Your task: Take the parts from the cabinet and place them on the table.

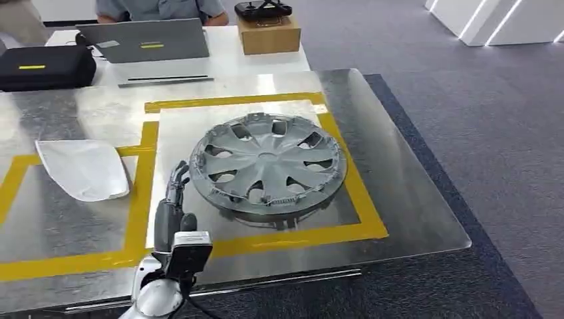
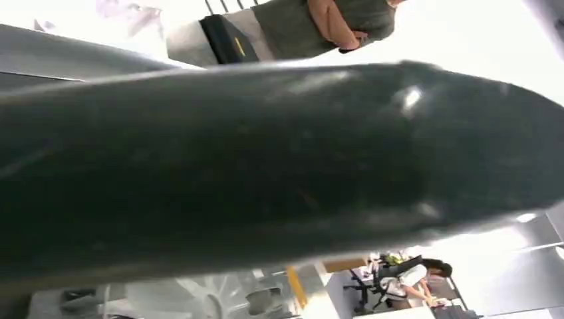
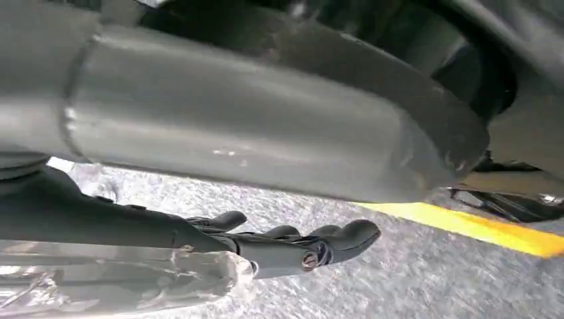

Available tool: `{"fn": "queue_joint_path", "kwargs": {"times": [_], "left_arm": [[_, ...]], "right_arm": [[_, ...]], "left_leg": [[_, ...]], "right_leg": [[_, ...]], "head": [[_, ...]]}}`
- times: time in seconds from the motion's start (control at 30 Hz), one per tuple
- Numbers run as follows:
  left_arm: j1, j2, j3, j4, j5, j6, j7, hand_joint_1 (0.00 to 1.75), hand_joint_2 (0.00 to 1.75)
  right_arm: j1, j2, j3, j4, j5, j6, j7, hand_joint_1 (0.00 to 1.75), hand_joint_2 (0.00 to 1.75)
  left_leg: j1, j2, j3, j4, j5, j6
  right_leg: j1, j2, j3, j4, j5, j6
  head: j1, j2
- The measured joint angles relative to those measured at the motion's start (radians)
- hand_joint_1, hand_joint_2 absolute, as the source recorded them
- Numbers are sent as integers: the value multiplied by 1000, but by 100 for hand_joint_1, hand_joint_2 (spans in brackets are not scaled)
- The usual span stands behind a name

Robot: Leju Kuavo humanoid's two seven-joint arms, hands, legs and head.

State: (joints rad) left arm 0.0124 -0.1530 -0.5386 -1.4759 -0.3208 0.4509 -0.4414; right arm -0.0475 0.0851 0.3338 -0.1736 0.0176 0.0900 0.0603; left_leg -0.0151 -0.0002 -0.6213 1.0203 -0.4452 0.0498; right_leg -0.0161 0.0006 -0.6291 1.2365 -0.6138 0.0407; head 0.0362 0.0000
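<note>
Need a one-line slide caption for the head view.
Left hand at the rim of a hubcap lying inside the yellow-taped square on the metal table, white part alongside.

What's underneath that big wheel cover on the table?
The wheel cover lies on the shiny metal table, inside a yellow tape square. The left hand reaches in beneath its rim. Whatever lies under its middle is covered.

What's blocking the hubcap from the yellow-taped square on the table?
Nothing visible. The hubcap is already over the yellow-taped square, the left hand at its rim. The white part lies apart, outside it.
</note>
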Motion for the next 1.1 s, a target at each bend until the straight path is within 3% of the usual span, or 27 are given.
{"fn": "queue_joint_path", "kwargs": {"times": [0.03, 0.07, 0.1, 0.13, 0.2, 0.23, 0.27, 0.3, 0.37, 0.4, 0.43, 0.47, 0.53, 0.57, 0.6, 0.63, 0.67, 0.73, 0.77, 0.8, 0.87, 0.9, 0.93, 0.97, 1.0, 1.07, 1.1], "left_arm": [[0, 0, -1, 0, -3, 0, 0, 0, 0], [0, 0, -1, 0, -4, 0, 0, 0, 0], [-1, 0, -2, 0, -4, 1, 1, 0, 0], [-1, 0, -2, 0, -5, 1, 2, 0, 0], [-2, 0, -4, 0, -5, 1, 2, 0, 0], [-2, 0, -4, 0, -5, 1, 2, 0, 0], [-2, 2, -3, 0, -5, 2, 2, 0, 0], [-2, 2, -3, 0, -5, 2, 2, 0, 0], [-2, 5, -3, 0, -5, 2, 5, 0, 0], [-2, 6, -3, 0, -6, 1, 6, 0, 0], [-2, 7, -3, 0, -6, 1, 8, 0, 0], [-1, 8, -3, 0, -6, 1, 10, 0, 0], [-2, 10, -3, 0, -6, 1, 11, 0, 0], [-3, 10, -3, 0, -6, 1, 11, 0, 0], [-5, 10, -4, 0, -7, 0, 11, 0, 0], [-6, 8, -4, 0, -8, 1, 11, 0, 0], [-7, 8, -4, 0, -9, 1, 11, 0, 0], [-3, 8, -4, 0, -11, 1, 11, 0, 0], [-3, 8, -5, 0, -11, 1, 11, 0, 0], [-4, 7, -5, 0, -12, 1, 11, 0, 0], [-3, 5, -5, 0, -12, 2, 11, 0, 0], [-2, 5, -5, 0, -12, 2, 11, 0, 0], [-1, 5, -4, 0, -12, 2, 11, 0, 0], [0, 6, -4, 0, -12, 3, 11, 0, 0], [0, 5, -4, 0, -12, 3, 11, 0, 0], [0, 5, -4, 0, -12, 4, 11, 0, 0], [0, 5, -4, 0, -12, 4, 11, 0, 0]], "right_arm": [[0, 0, 0, 0, 0, 1, 0, 0, 0], [-3, 0, 0, 0, 0, 1, 0, 0, 0], [-6, 0, 0, 0, 0, -2, 0, 0, 0], [-7, 2, 0, 0, 0, -3, 0, 0, 0], [-5, 5, 0, 0, 0, -10, 2, 0, 0], [-5, 10, 0, 0, 0, -11, 3, 0, 0], [-5, 13, 0, 0, 0, -11, 4, 0, 0], [-5, 13, 0, 0, 0, -12, 6, 0, 0], [-5, 13, -1, 0, 0, -9, 6, 0, 0], [-5, 13, -1, 0, 0, -9, 6, 0, 0], [-4, 13, -1, 0, 0, -10, 6, 0, 0], [-4, 13, -1, 1, 0, -11, 6, 0, 0], [-5, 16, -1, 1, 0, -14, 6, 0, 0], [-5, 16, -1, 1, 0, -15, 6, 0, 0], [-4, 16, -1, 1, 1, -18, 6, 0, 0], [-5, 19, -1, 1, 1, -20, 8, 0, 0], [-6, 19, -2, 1, 1, -23, 9, 0, 0], [-6, 19, -2, 1, 1, -23, 12, 0, 0], [-5, 19, -2, 1, 1, -23, 12, 0, 0], [-5, 19, -3, 1, 1, -24, 13, 0, 0], [-5, 19, -4, 1, 1, -24, 14, 0, 0], [-5, 19, -4, 1, 1, -24, 13, 0, 0], [-5, 19, -5, 1, 1, -24, 14, 0, 0], [-5, 19, -4, 1, 1, -24, 14, 0, 0], [-5, 19, -5, 1, 1, -24, 14, 0, 0], [-5, 19, -5, 1, 2, -24, 16, 0, 0], [-4, 19, -5, 1, 2, -24, 17, 0, 0]], "left_leg": [[-3, -2, -9, 0, 8, -1], [-3, -3, -14, 0, 16, -3], [-9, -3, -21, 2, 20, -7], [-8, 0, -22, 2, 30, -12], [-2, 1, -23, -2, 46, -23], [-5, 0, -23, -3, 53, -29], [-3, -4, -30, 4, 35, -34], [-1, -3, -43, 34, -21, -44], [10, -3, -75, 165, -139, -57], [13, -3, -85, 231, -172, -62], [16, -3, -87, 275, -174, -66], [21, -3, -71, 280, -149, -70], [29, -2, 11, 185, -79, -77], [32, -2, 75, 101, -67, -79], [33, -3, 138, 26, -83, -79], [28, -5, 160, -22, -105, -66], [28, -5, 155, -34, -115, -55], [23, -4, 147, -32, -105, -39], [27, -1, 143, -36, -95, -27], [26, -1, 139, -36, -89, -21], [22, 0, 123, -35, -76, -10], [19, 1, 115, -34, -69, -9], [17, 1, 108, -34, -64, -9], [14, 1, 102, -33, -60, -8], [12, 1, 98, -33, -56, -9], [10, -1, 97, -32, -53, -11], [10, -1, 97, -32, -52, -13]], "right_leg": [[6, 0, 60, -89, 35, -9], [12, 0, 125, -182, 51, -20], [19, -1, 172, -249, 35, -26], [18, -2, 172, -253, 45, -22], [24, 0, 153, -254, 54, -25], [20, -1, 149, -265, 66, -30], [14, -11, 144, -270, 80, -36], [13, -8, 143, -272, 92, -45], [13, -11, 115, -271, 115, -50], [13, -11, 101, -271, 124, -50], [12, -12, 87, -269, 134, -48], [11, -13, 71, -267, 144, -46], [7, -13, 40, -258, 161, -37], [6, -11, 30, -250, 166, -30], [9, -10, 20, -242, 167, -25], [9, -9, 14, -232, 169, -19], [10, -10, 8, -229, 176, -11], [5, -10, 6, -234, 191, 3], [1, -8, -3, -228, 183, 8], [1, -7, -18, -205, 155, 11], [1, -4, -74, -56, 61, 15], [1, -4, -102, 23, 25, 17], [1, -4, -113, 70, 8, 16], [1, -4, -103, 71, 13, 15], [2, -4, -70, 32, 35, 12], [4, -4, 46, -147, 106, 1], [6, -4, 90, -226, 112, -5]], "head": [[0, 0], [0, 0], [0, 0], [-4, 0], [0, 0], [0, 0], [3, 0], [-2, 0], [-4, 0], [-4, 0], [-5, 0], [-5, 0], [-4, 0], [-5, 0], [-7, 0], [-5, 0], [-5, 0], [-4, 0], [-5, 0], [-2, 0], [1, 0], [1, 0], [1, 0], [1, 0], [1, 0], [1, 0], [1, 0]]}}
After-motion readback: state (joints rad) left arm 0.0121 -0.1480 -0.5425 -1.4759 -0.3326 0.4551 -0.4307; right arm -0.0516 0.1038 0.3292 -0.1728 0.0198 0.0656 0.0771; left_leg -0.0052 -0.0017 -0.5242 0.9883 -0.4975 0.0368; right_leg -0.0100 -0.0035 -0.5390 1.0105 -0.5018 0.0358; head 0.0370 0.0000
